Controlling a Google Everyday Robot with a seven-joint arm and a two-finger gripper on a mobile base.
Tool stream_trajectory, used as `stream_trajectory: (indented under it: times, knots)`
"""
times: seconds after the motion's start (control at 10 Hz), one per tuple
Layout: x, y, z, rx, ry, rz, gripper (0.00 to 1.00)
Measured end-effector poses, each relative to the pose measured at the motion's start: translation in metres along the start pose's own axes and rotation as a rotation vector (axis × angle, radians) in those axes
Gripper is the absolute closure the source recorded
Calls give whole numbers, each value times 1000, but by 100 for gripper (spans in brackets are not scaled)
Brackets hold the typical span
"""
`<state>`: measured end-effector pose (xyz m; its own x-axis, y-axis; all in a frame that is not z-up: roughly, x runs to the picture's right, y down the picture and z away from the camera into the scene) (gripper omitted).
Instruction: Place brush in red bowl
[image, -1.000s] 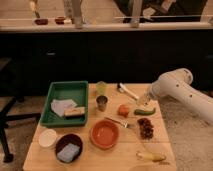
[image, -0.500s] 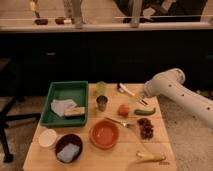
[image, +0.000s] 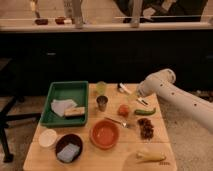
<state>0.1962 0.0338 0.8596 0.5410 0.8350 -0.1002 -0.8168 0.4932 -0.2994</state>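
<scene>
The brush (image: 125, 90) lies on the wooden table (image: 35, 159) at the back, right of centre, with its dark head to the left and its whitish handle running right and toward me. My gripper (image: 137, 96) is at the end of the white arm (image: 172, 92), over the middle of the handle. The red bowl (image: 105, 134) sits at the table's front centre with nothing in it, well to the front left of the gripper.
A green tray (image: 52, 97) holds a white cloth (image: 60, 105) and a tan block (image: 74, 111). Also on the table are a metal cup (image: 102, 103), yellowish glass (image: 101, 87), orange fruit (image: 123, 110), green vegetable (image: 145, 111), fork (image: 117, 121), dark cluster (image: 146, 128), banana (image: 150, 156), maroon bowl (image: 68, 147) and white bowl (image: 48, 137).
The arm has moved slightly left and down, keeping the gripper near the brush handle. Nothing on the table has moved.
</scene>
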Motion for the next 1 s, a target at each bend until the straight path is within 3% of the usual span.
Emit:
stream_trajectory:
  times: [1.0]
  knots:
    - [-10,-20,49,-23,54,-5,20]
